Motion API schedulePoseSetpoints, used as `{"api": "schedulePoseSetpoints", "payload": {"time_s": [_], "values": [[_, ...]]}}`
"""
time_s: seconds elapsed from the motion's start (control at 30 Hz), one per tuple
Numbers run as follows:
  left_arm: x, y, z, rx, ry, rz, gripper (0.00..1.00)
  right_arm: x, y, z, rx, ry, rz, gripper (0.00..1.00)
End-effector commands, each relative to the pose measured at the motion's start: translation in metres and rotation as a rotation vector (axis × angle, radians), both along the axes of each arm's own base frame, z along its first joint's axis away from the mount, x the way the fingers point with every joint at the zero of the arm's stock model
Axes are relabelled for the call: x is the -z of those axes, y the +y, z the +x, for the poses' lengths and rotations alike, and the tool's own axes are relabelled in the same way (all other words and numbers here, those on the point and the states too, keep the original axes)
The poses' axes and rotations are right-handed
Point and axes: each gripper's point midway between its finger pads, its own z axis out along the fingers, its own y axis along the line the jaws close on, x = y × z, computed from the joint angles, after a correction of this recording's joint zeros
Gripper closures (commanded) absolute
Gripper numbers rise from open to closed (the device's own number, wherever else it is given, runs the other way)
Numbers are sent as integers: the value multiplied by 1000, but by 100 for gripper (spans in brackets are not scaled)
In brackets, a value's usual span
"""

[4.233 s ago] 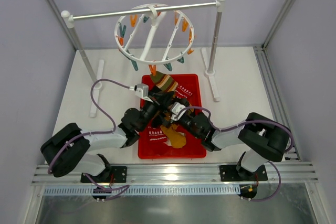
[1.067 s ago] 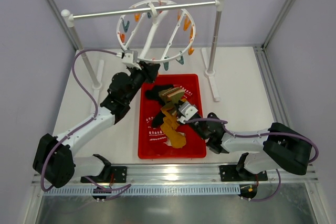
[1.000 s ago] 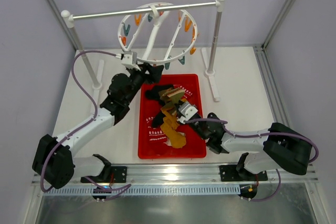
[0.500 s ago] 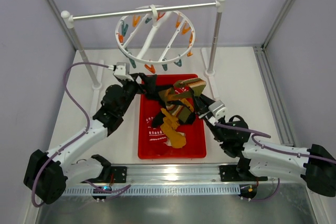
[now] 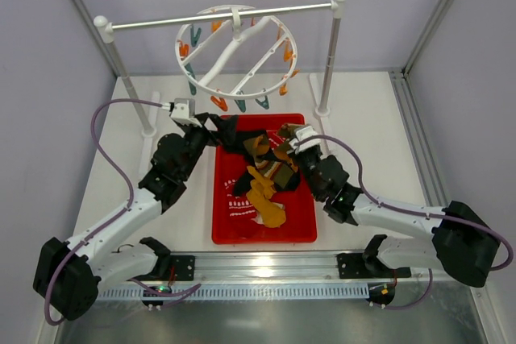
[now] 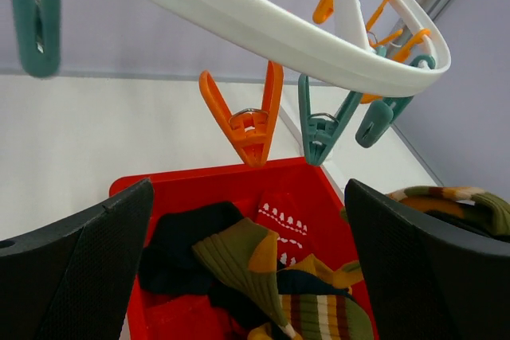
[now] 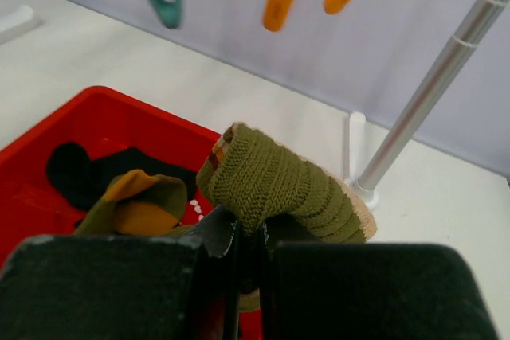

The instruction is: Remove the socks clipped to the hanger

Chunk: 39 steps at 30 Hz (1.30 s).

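the left gripper [image 6: 251,232] is hovering with its jaws wide apart just under the hanger [image 6: 263,28], over the far-left corner of the red tray [image 5: 242,227], where the socks [image 5: 266,199] are lying heaped. the right gripper [image 7: 249,244] is clamping an olive sock [image 7: 275,185] above the tray's far right.

White table [image 5: 371,126], matte top. I see three things sitting directly on it. A red bin [image 5: 242,239] lies mid-table toward the near edge, its long side running near-to-far. The rack's two white foot bars also run near-to-far. The left foot [image 5: 148,136] is off to the left of the bin, clearly apart. The right foot [image 5: 326,118] is just beside the bin's far right corner, with a narrow gap showing.
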Motion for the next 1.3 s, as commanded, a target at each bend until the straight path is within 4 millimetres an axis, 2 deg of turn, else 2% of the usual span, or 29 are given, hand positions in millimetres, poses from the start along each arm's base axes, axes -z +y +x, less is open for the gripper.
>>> {"api": "schedulePoseSetpoints", "payload": {"time_s": [0.0, 0.13, 0.43, 0.47, 0.57, 0.6, 0.63, 0.77, 0.93, 1.0, 1.07, 1.17, 1.23, 1.27], "values": [[-7, 7, -4, -14, -28, -3, 0, -7, -5, 18, 15, 39, 110, 95], [-7, 9, -6, -20, -32, -8, 0, 4, -1, 28, -4, 81, 97, 95], [-7, 11, -6, -29, -32, -4, 1, 25, 29, 33, -105, 186, 28, 94], [-7, 12, -6, -30, -32, -4, 1, 27, 30, 34, -103, 196, 22, 88], [-7, 13, -8, -32, -34, -5, 0, 31, 33, 34, -109, 222, 16, 56], [-8, 14, -9, -33, -36, -5, 0, 32, 33, 33, -114, 231, 20, 16], [-9, 15, -9, -36, -38, -7, 0, 32, 34, 31, -125, 234, 21, 3], [-9, 18, -10, -48, -40, -11, 0, 22, 37, 19, -167, 217, 40, 0], [-8, 18, -10, -48, -38, -15, 0, -2, 43, -12, -265, 153, 67, 0], [-8, 18, -10, -48, -37, -14, 0, -5, 45, -21, -290, 142, 72, 0], [-6, 18, -10, -52, -33, -14, 0, -19, 44, -31, -307, 105, 92, 0], [-5, 21, -12, -59, -36, -12, 0, -34, 35, -42, -303, 61, 122, 0], [-7, 25, -13, -76, -44, -14, 0, -38, 21, -41, -254, 36, 140, 0], [-5, 27, -14, -83, -42, -10, 0, -52, 12, -44, -235, -4, 179, 0]]}}
